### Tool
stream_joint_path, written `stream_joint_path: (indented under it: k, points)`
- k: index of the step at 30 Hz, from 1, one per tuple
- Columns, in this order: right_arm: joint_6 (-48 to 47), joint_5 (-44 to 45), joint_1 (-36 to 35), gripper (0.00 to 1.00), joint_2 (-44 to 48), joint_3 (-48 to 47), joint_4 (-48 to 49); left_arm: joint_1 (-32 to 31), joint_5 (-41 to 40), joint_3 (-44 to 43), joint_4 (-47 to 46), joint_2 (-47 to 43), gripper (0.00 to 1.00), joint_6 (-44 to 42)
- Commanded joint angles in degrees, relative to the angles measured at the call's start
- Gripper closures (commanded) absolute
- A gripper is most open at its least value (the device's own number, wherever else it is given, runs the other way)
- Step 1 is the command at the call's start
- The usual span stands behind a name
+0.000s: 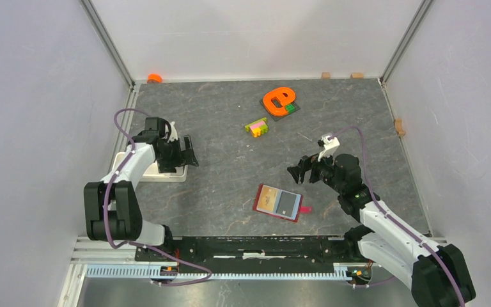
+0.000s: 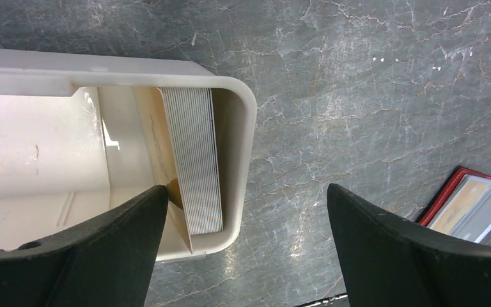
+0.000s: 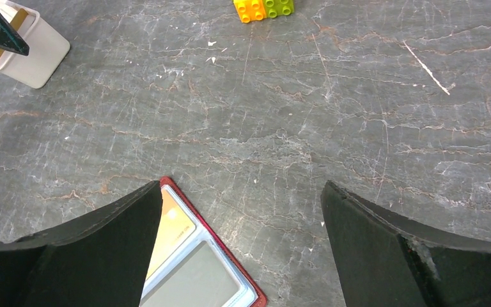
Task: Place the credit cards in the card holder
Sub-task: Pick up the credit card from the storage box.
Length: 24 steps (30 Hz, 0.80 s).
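Cards (image 1: 269, 199) lie side by side in the open card holder (image 1: 257, 202) near centre; left gripper (image 1: 190, 152) and right gripper (image 1: 298, 171) both gape, empty.

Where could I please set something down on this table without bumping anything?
Bare grey stone tabletop lies between the white rectangular tray and the open dark red wallet, and in the far-left area. Crowded: around the orange e-shaped toy and coloured brick stack.
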<state>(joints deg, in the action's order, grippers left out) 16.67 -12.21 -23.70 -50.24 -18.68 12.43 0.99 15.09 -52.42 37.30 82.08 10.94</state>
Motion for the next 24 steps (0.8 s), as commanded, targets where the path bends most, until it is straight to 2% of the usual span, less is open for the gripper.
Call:
stream_joint_path:
  k: [1,2,8,11,24]
  points:
    - [0.2,-1.3,0.5,0.02,-0.4,0.5,2.3,-0.3,2.2,0.5,-1.4,-2.7,0.01,-2.4]
    - [0.4,-1.5,0.5,0.02,-0.5,0.4,2.4,-0.3,2.2,0.6,-1.4,-2.7,0.02,-2.3]
    - [0.5,-1.8,0.9,0.02,-0.9,0.7,2.7,-0.3,1.7,0.4,-0.9,-2.6,0.19,-2.3]
    - [0.6,-2.1,1.0,0.02,-1.0,0.7,2.8,-0.3,1.0,0.5,-0.9,-2.9,0.23,-2.3]
    - [1.1,-3.4,1.4,0.02,-2.4,0.9,3.5,-0.3,-1.1,0.3,-0.3,-2.9,0.58,-2.0]
